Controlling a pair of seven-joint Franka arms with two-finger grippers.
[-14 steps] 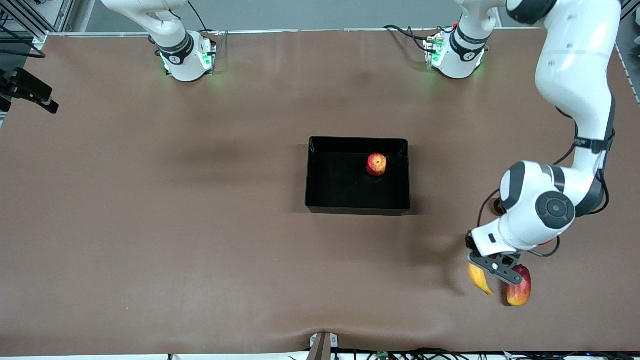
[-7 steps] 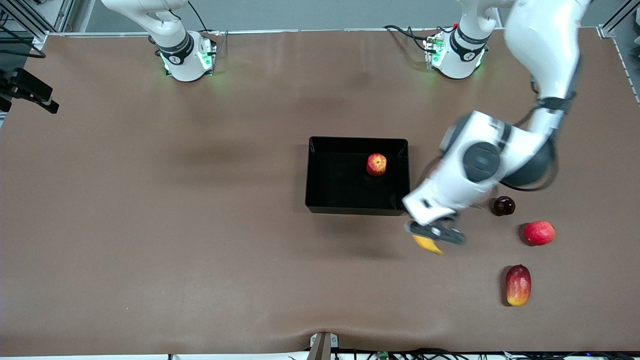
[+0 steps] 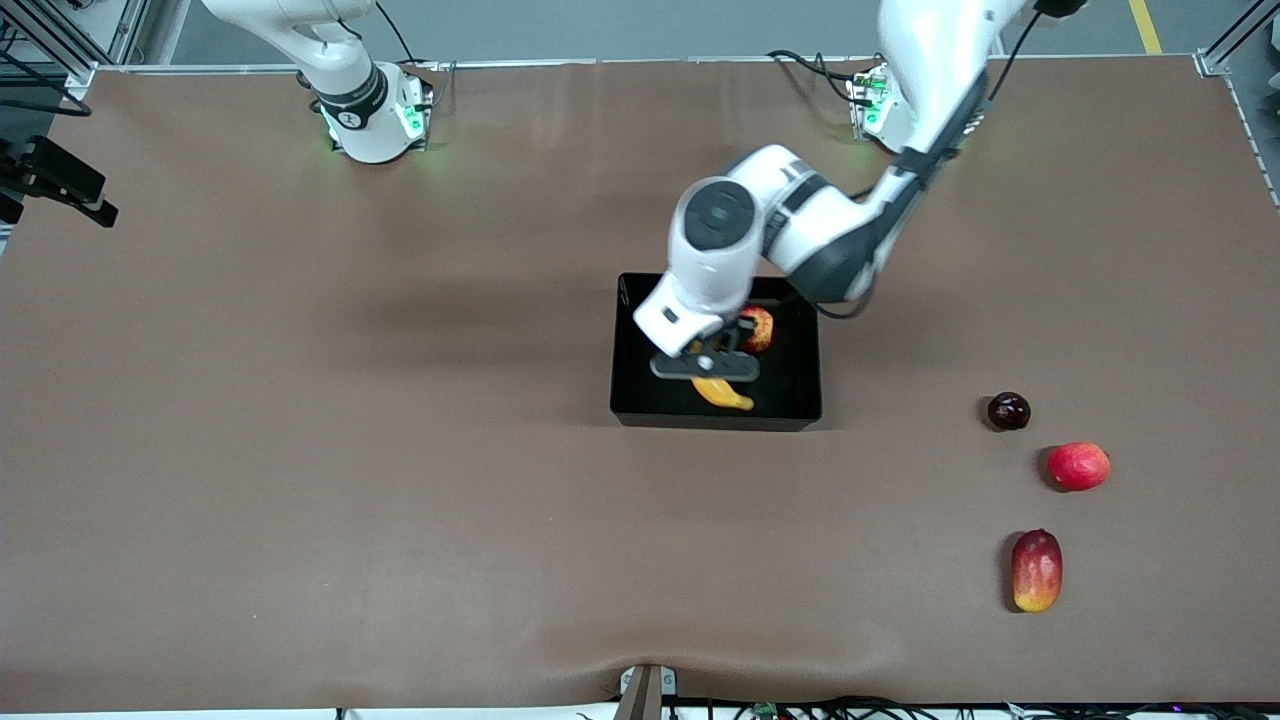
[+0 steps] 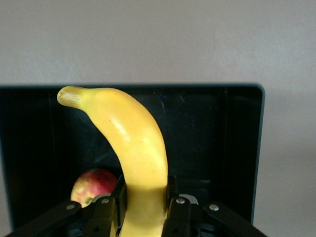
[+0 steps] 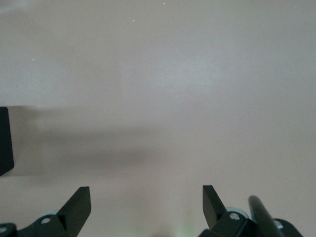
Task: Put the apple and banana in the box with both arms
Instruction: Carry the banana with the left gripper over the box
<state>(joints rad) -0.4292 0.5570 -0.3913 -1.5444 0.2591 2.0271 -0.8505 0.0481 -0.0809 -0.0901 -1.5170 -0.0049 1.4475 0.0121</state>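
Moved since earlier: left arm swung from the mango's spot near the left arm's end of the table to above the box, carrying the banana along; apple, plum, pinkish-red fruit and mango unchanged in place.
Right arm [image 3: 330,60]: waiting at its base; only the lower links visible in the front view.
Right gripper [image 5: 146,207]: seen in the right wrist view alone, over bare brown table, fingers [image 5: 79,205] spread wide apart, nothing between them; a dark corner of the box [image 5: 4,140] at the edge of that view.
Table [image 3: 300,450]: brown covering, slightly rippled near the front camera.
Box [image 3: 630,405]: black, shallow, rectangular, about mid-table; in the left wrist view [image 4: 242,148] its walls frame the banana.
Left gripper [image 3: 705,366]: over the box's interior, clenched on the banana; in the left wrist view [image 4: 143,207] both fingers pressed against the fruit's sides.
Banana [image 3: 722,393]: yellow, gripped near one end, the rest sticking out toward the front camera above the box floor; whether touching the floor, cannot tell. In the left wrist view [image 4: 133,143] curved, its stem end free.
Apple [image 3: 760,330]: on the box floor, partly hidden by the left gripper; also visible beside the banana in the left wrist view [image 4: 94,183].
Left arm [image 3: 800,220]: reaching from its base down over the box.
Plum [image 3: 1008,411]: dark, on the table toward the left arm's end.
Pinkish-red fruit [image 3: 1078,466]: near the plum, slightly nearer the front camera.
Mango [image 3: 1036,570]: red and yellow, nearest the front camera of the three.
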